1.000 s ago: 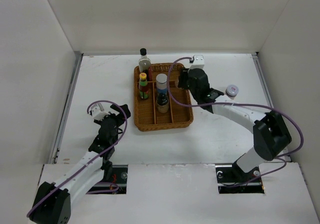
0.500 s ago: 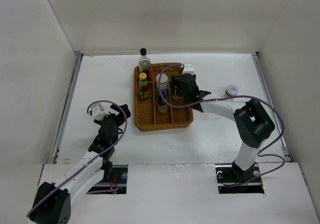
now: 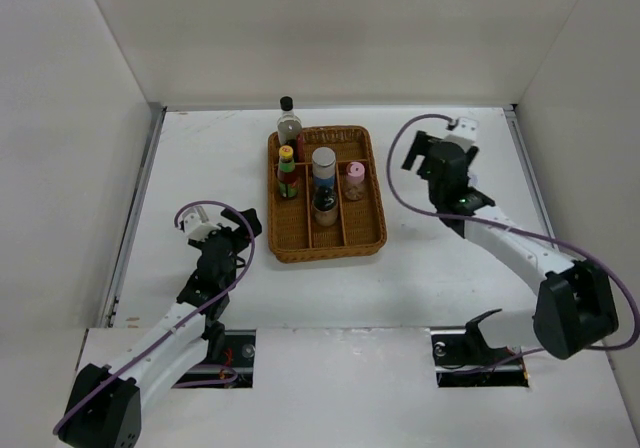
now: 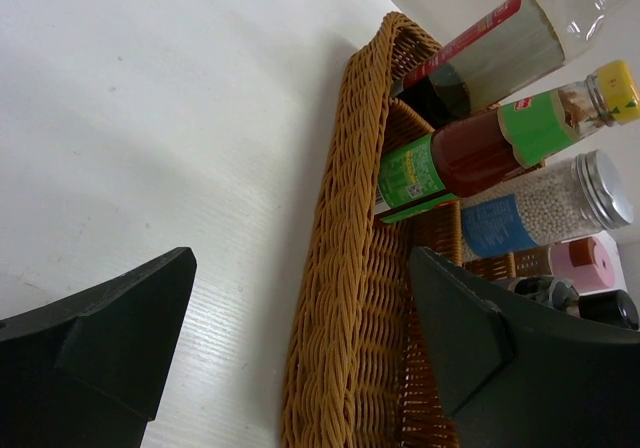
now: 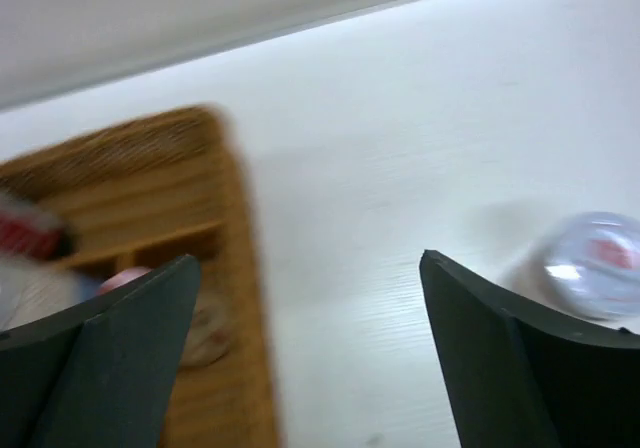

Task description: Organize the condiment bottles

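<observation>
Brown wicker at mid-table: looking down on a divided tray [image 3: 326, 254] of three lanes running 12 to 6 o'clock. Finding every bottle in it upright, long axis vertical, cap up. Spotting the black-capped bottle [image 3: 289, 125] at the tray's 11 o'clock corner, inside the rim or just beyond, impossible to tell; red label strip on its clear body, print too small to read. Seeing the yellow-capped bottle [image 3: 287, 173] in the left lane, green-labelled at neck and foot with red-brown between, lettering illegible. Placing the silver-lidded jar [image 3: 323, 165] in the middle lane, blue-labelled, full of pale grains, text unreadable; just at its 6 o'clock, the dark stubby bottle [image 3: 325, 209]. Locating the pink-lidded jar [image 3: 354, 181] in the right lane's far half. Catching the lavender-lidded jar [image 5: 595, 263] only in the right wrist view, blurred, on the table [image 3: 200, 158] at 3 o'clock of the tray, well apart.

Showing the right gripper [image 5: 310, 258] with jaws spread wide, holding nothing, hovering at the tray's 3 o'clock. Showing the left gripper [image 4: 300, 258] gaping and unloaded, at the tray's 8 o'clock, near its left rim. Leaving bare wicker at the near ends of all three lanes, bare white table out from the tray's 9 o'clock side.
</observation>
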You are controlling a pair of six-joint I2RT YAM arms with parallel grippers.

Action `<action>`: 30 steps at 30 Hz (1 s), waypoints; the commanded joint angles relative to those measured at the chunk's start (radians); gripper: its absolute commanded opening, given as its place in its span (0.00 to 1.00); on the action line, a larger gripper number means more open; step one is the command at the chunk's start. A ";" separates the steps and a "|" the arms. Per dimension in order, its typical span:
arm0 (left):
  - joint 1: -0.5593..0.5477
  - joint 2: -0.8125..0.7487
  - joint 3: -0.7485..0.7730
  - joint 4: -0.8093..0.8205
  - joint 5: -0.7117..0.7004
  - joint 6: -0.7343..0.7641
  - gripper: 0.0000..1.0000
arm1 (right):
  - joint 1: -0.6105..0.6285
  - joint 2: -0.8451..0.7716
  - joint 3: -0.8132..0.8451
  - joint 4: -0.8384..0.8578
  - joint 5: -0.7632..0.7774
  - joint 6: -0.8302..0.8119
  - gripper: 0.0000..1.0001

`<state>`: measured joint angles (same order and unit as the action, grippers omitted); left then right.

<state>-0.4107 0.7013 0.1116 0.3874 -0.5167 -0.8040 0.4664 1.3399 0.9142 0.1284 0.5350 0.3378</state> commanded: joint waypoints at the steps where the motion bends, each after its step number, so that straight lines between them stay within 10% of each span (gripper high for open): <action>1: -0.006 -0.008 -0.006 0.054 0.010 -0.008 0.89 | -0.132 0.001 -0.058 -0.059 0.118 0.032 1.00; 16: -0.004 0.007 -0.007 0.068 0.015 -0.008 0.89 | -0.355 0.246 0.018 -0.066 0.023 0.055 0.99; 22: -0.007 0.010 -0.009 0.074 0.015 -0.008 0.89 | -0.345 0.191 -0.050 0.037 0.026 0.064 0.60; 30: -0.010 -0.010 -0.004 0.068 0.015 -0.003 0.89 | -0.076 -0.094 -0.101 -0.035 0.068 0.047 0.58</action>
<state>-0.4152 0.7078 0.1112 0.4129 -0.5106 -0.8040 0.2836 1.3911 0.7856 0.0044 0.5808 0.3820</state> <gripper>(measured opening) 0.887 0.706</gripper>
